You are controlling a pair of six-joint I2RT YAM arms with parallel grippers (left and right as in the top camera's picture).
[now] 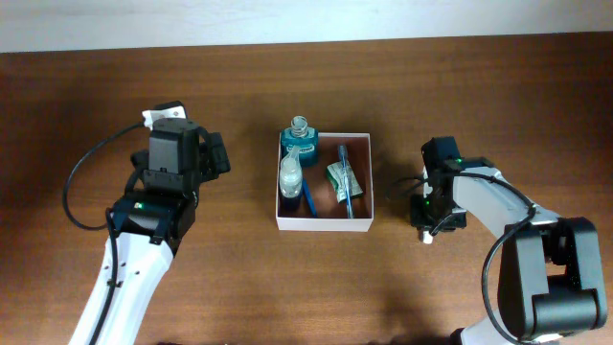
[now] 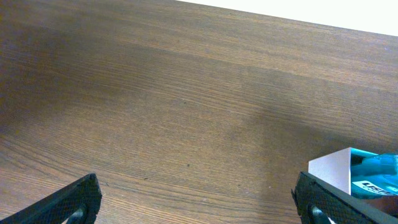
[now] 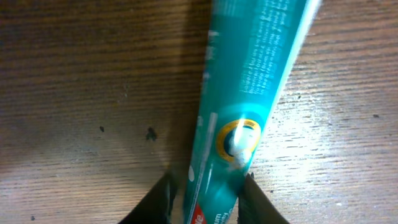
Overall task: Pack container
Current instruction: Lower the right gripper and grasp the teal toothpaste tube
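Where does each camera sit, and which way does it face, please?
Overhead: fixed above the table, facing straight down on the container; the left arm and right arm show.
Left wrist: raised over the table, facing across bare wood; the left hand is open, its fingers at the bottom corners.
Right wrist: close above the table, facing down; the right hand is closing on a teal tube.
Shared: overhead and left wrist both show the container's corner and the blue bottle.
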